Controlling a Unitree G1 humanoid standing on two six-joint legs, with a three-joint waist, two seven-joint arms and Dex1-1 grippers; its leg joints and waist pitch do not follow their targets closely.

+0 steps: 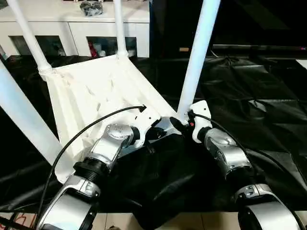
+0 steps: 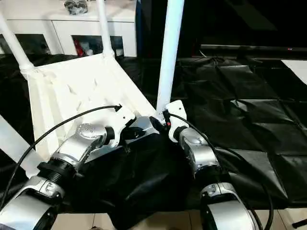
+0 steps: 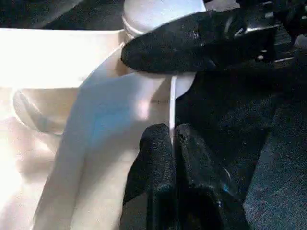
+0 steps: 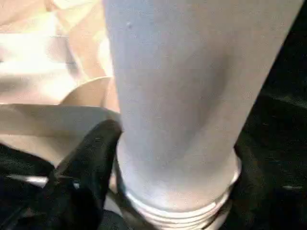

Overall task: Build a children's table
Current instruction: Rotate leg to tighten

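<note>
On the black sheet [image 1: 268,110], left tool [image 3: 171,143] pinches the tabletop [image 1: 91,96] rim; right tool [image 1: 184,125] clamps a leg [image 1: 199,57] base.

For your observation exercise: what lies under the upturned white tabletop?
A crinkled black sheet spreads out under the tabletop and past its edges on every visible side. Whatever the sheet rests on is covered. The left end effector pinches the tabletop's thin edge.

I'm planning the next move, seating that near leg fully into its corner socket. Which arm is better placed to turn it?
Right. The right end effector sits at the base of the leg, a finger against it, while the left end effector pinches the tabletop's rim, steadying it.
</note>
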